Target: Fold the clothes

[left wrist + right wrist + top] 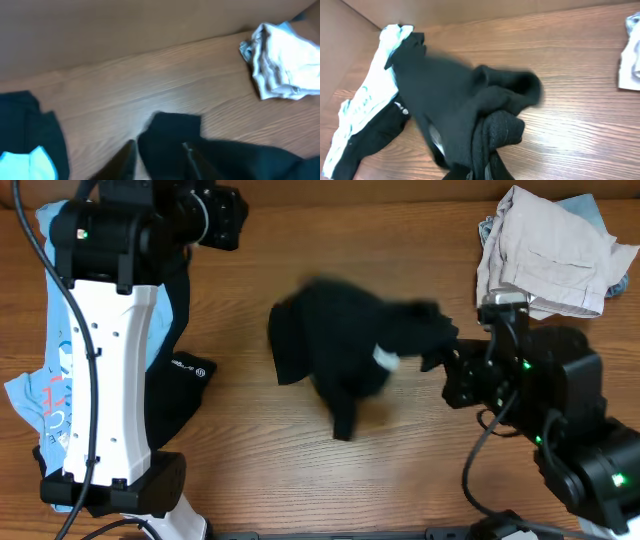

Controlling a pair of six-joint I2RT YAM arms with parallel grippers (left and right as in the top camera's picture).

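overhead / shirt: black T-shirt (pixel 340 345) hangs bunched over mid-table (pixel 400 480), smeared w/ blur, white tag (pixel 385 358) showing on its rt side. Nowhere near flat.
overhead / right hand: right gripper (pixel 447 362) is at the shirt's rt edge, clamped on a wad of it afaict. I read that as an edge grab so the thing can be dragged out flat.
overhead / left side: left arm (pixel 100 360) hangs over the light-blue tee (pixel 45 395) and black logo garment (pixel 185 380), well apart from the shirt. Those two lie at the left edge, prob queued for later.
overhead / extras: beige pile (pixel 550 250) in the top rt corner, off to the side of the work zone.
left wrist / hand: left gripper (pixel 159 161) looks partly open w/ nothing pinched, blurry tho.
left wrist / scene: the shirt's edge hangs just beyond the fingertips. Beige pile far rt, blue tee corner bottom left.
right wrist / hand: fingers are buried in cloth at the frame bottom, can't see the jaws themselves. The fabric gathers and drapes from that spot, so it's holding the shirt.
right wrist / scene: blue tee and logo garment lie behind on the left.
stage: early imo, spreading only, no fold made.
risk: a one-point grip just drags a lump, so the left hand needs the opposite edge.
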